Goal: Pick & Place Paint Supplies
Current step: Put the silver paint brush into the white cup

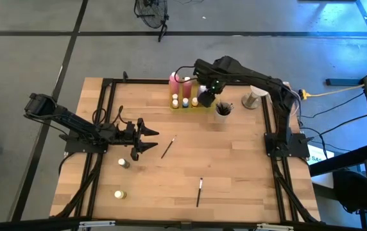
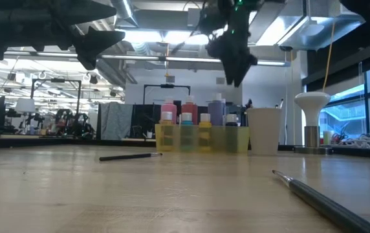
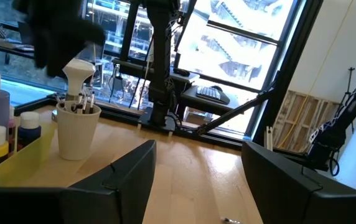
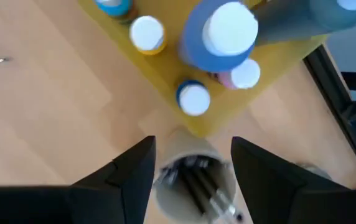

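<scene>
A translucent yellow tray [image 1: 201,104] at the table's far middle holds pink [image 1: 177,82], purple [image 2: 216,109] and small pale-capped bottles [image 1: 175,101]. A pale cup [image 1: 222,111] next to it holds several dark brushes [image 4: 200,183]. Two brushes [image 1: 167,147] [image 1: 199,191] lie flat on the table. Two small bottles [image 1: 124,163] [image 1: 119,194] stand at the near left. My right gripper [image 4: 193,152] is open and empty, above the cup and the tray's end, fingers pointing down. My left gripper [image 1: 150,138] is open and empty, raised above the table, left of the nearer-left brush.
A white mushroom-shaped object [image 1: 254,97] stands right of the cup. The black frame rails [image 1: 274,128] run along the table's left and right sides. Bare wood [image 1: 235,167] lies between the loose brushes and the right rail.
</scene>
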You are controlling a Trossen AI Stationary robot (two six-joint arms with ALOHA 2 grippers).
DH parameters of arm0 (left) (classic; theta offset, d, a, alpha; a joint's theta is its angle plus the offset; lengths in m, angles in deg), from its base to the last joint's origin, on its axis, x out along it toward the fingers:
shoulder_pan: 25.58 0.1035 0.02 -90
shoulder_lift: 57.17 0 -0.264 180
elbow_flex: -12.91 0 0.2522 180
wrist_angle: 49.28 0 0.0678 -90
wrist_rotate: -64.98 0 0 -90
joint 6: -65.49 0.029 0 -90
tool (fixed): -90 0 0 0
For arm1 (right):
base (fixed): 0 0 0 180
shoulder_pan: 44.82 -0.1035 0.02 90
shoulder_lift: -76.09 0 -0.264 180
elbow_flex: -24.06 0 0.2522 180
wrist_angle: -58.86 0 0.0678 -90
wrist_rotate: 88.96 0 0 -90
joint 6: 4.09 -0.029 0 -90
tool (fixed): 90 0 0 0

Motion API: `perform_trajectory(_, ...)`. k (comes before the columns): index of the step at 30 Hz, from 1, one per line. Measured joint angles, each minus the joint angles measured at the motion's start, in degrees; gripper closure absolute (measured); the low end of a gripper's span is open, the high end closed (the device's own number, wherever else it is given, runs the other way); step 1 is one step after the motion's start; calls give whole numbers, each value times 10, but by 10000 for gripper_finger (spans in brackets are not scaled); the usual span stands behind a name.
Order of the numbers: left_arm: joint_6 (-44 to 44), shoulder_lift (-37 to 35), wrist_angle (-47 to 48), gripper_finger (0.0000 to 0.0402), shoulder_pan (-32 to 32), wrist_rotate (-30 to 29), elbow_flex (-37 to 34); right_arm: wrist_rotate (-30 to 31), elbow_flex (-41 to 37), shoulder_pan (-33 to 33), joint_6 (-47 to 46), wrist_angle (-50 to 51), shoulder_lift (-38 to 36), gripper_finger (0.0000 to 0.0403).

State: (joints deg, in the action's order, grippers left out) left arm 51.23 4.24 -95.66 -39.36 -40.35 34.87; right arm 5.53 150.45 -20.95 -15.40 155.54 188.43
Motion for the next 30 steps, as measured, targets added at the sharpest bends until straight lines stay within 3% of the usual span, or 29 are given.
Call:
perform_trajectory(8,0,0,0,169,0,0,0,-44,21,-73,-48,71,-59,192)
perform_trajectory(13,0,0,0,169,0,0,0,-105,21,-161,-74,65,-82,192)
perform_trajectory(17,0,0,0,169,0,0,0,-107,21,-248,-59,52,-84,192)
perform_trajectory(24,0,0,0,169,0,0,0,-76,-3,-385,-57,-28,-84,192)
perform_trajectory(30,0,0,0,169,0,0,0,9,-34,-466,-53,-89,-84,192)
